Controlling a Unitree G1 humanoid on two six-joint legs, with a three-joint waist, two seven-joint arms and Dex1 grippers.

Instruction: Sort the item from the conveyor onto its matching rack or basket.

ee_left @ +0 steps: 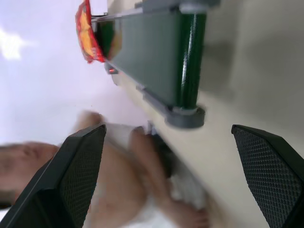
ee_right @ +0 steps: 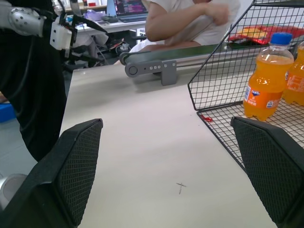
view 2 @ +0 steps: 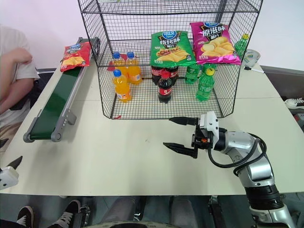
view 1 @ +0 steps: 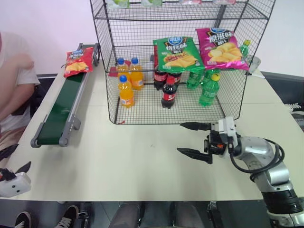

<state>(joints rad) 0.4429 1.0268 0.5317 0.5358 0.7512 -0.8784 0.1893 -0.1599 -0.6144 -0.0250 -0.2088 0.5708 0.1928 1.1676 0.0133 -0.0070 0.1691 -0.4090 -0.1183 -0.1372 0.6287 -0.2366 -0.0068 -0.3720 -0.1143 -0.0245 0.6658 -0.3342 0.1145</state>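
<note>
Red chip bag [view 1: 79, 61] lies on conveyor's [view 1: 59, 114] far end, beside wire rack [view 1: 176, 57]. Right tool [view 1: 195, 139] released before rack; left tool [ee_left: 171, 175] released near conveyor's near end.

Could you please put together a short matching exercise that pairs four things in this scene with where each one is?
Things:
1. red chip bag
2. green chip bag
3. right tool
4. orange soda bottles

Places:
A. over bare table in front of the rack
B. far end of the conveyor belt
C. bottom tier of the rack, robot's left side
D. inside the rack, above the cola bottles, beside the magenta bag

Pairs: 1-B, 2-D, 3-A, 4-C
</note>
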